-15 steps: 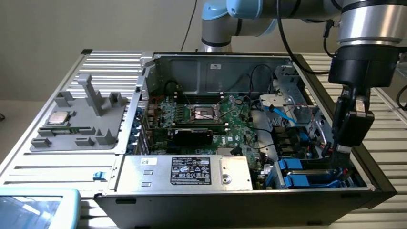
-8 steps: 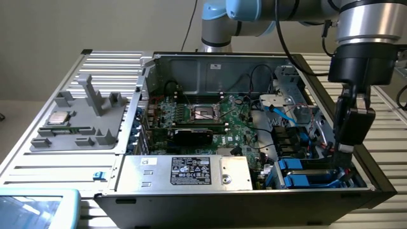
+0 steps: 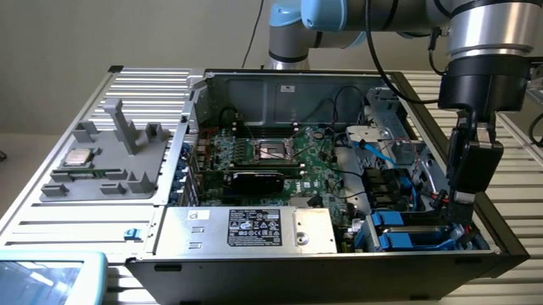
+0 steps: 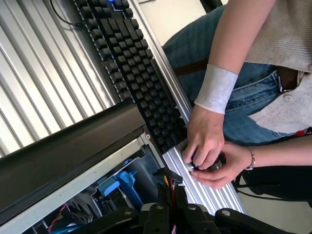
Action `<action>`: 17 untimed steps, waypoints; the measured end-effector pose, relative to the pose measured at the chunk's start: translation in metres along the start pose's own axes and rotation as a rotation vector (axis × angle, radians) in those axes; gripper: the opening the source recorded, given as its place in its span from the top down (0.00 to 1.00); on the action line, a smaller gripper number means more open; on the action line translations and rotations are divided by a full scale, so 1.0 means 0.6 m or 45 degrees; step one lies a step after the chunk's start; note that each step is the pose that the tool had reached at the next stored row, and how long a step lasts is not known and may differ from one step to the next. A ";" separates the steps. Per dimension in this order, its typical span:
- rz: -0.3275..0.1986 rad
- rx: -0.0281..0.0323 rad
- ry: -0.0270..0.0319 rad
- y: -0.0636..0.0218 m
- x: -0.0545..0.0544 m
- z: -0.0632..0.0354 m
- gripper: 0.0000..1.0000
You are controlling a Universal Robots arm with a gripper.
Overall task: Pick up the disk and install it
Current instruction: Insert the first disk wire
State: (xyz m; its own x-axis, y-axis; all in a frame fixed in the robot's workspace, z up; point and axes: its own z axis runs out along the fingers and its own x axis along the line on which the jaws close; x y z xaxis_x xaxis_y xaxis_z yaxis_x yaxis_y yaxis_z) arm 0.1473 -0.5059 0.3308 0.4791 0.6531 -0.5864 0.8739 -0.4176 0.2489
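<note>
Hand (image 3: 461, 213) just beside disk (image 3: 411, 241), perhaps touching.

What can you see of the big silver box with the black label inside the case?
The silver box is a flat rectangular housing of what looks like sheet metal. It lies level inside the open computer case, along its near wall. Its top carries a black label with white print, a small white sticker and a shinier panel toward the exterior view's right. The green motherboard lies behind it. Nothing rests on it.
</note>
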 end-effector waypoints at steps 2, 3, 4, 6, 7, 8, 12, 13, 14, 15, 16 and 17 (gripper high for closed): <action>0.000 0.0001 0.0002 0.000 0.000 0.000 0.85; 0.000 0.0001 0.0002 0.000 0.000 0.000 0.85; 0.000 0.0001 0.0001 0.000 0.000 0.000 0.85; 0.000 0.0001 0.0001 0.000 0.000 0.000 0.85; 0.000 0.0001 0.0000 0.000 0.000 0.000 0.85; 0.000 0.0001 0.0000 0.000 0.000 0.000 0.77; 0.000 0.0001 0.0000 0.000 -0.001 -0.002 0.65; 0.000 0.0002 0.0001 0.001 -0.003 -0.003 0.59; 0.000 0.0002 0.0001 0.002 -0.004 -0.005 0.53; 0.000 0.0001 0.0002 0.003 -0.006 -0.008 0.47; 0.000 0.0003 0.0003 0.004 -0.009 -0.012 0.47; 0.000 0.0003 0.0003 0.005 -0.012 -0.016 0.41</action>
State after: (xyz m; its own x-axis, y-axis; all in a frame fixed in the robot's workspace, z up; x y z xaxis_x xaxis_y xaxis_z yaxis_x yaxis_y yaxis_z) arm 0.1473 -0.5059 0.3432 0.4792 0.6533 -0.5862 0.8739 -0.4178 0.2487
